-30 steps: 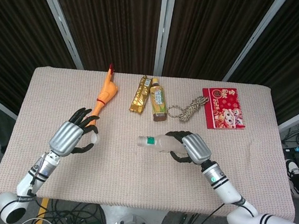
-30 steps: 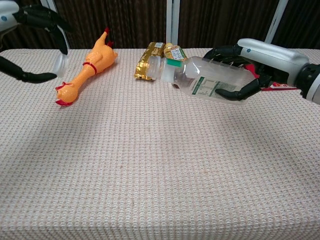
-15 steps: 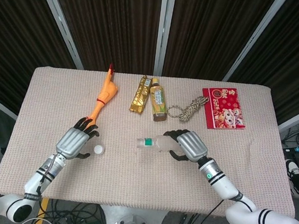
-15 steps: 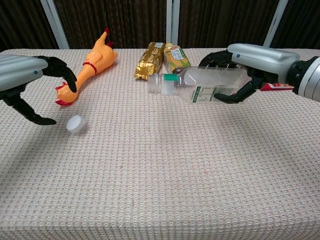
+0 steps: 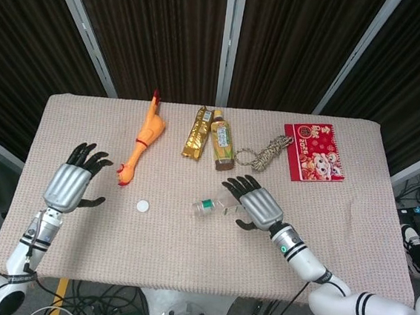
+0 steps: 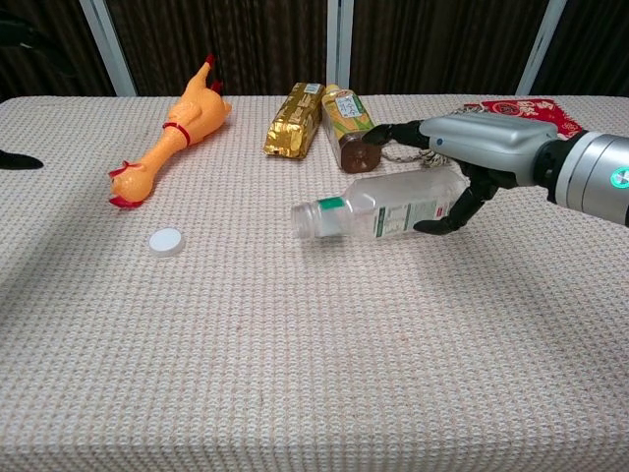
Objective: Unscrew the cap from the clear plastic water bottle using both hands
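The clear plastic water bottle point(image 5: 213, 205) point(image 6: 378, 206) lies on its side on the table, its open neck with a green band pointing left. Its white cap point(image 5: 142, 205) point(image 6: 167, 241) lies alone on the cloth, well left of the bottle. My right hand point(image 5: 259, 205) point(image 6: 482, 143) hovers over the bottle's base end with fingers stretched out above it and the thumb at the bottle's near side, not wrapped around it. My left hand point(image 5: 70, 185) is at the far left, fingers spread and empty; the chest view shows only a dark fingertip point(image 6: 20, 160).
A rubber chicken point(image 5: 143, 140) point(image 6: 172, 133) lies behind the cap. A gold packet point(image 5: 195, 131) point(image 6: 295, 120) and a tea bottle point(image 5: 222, 140) point(image 6: 349, 123) lie at the back centre, a coil of rope point(image 5: 264, 153) and a red booklet point(image 5: 313, 151) at the back right.
My left hand let the cap go onto the table and drew back to the left. My right hand lowered the bottle onto the cloth and spread its fingers.
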Controlling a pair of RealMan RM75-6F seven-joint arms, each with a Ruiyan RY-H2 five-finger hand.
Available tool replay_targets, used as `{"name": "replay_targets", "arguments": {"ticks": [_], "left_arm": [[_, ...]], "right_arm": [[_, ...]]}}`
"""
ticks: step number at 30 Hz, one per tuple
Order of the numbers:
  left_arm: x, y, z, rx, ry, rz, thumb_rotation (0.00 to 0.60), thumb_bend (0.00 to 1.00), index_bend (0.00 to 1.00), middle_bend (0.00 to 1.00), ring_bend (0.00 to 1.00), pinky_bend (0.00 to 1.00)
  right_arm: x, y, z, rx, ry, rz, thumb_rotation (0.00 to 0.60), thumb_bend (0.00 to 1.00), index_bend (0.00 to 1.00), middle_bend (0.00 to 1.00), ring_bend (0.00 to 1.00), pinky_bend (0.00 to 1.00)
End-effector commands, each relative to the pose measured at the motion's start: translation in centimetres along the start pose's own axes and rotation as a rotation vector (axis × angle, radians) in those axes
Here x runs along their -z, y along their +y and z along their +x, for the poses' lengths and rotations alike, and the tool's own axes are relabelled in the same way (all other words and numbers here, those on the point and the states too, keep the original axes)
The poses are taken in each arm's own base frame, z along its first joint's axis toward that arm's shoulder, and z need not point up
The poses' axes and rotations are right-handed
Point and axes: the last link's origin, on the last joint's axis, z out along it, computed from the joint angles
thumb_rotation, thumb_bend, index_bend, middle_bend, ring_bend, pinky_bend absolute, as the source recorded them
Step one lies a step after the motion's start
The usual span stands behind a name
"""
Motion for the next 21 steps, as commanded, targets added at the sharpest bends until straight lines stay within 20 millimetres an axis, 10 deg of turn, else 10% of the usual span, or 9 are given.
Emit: {"name": "replay_targets", "arguments": {"ticks": [1, 12, 21], "left_arm": [[0.9, -2.1, 0.7, 0.022, -0.005, 0.059, 0.6, 0.06, 0.25, 0.16, 0.03, 0.02], [7.6, -9.7, 1.8, -0.028, 0.062, 0.338, 0.6, 0.06, 0.27, 0.16, 0.03, 0.02], [13.8, -7.9, 1.9, -0.021, 0.081, 0.397, 0.6, 0.06, 0.27, 0.16, 0.03, 0.02]], "right_arm": [[1.7, 1.6, 1.3, -0.024, 0.047, -0.038, 0.6, 0.17, 0.0, 0.04, 0.0, 0.01], [12.8, 9.8, 4.7, -0.051, 0.243, -0.28, 0.6, 0.22, 0.0, 0.12, 0.0, 0.09], [23.2, 11.4, 3.7, -0.081, 0.356, -0.486, 0.6, 0.22, 0.0, 0.12, 0.0, 0.08]]}}
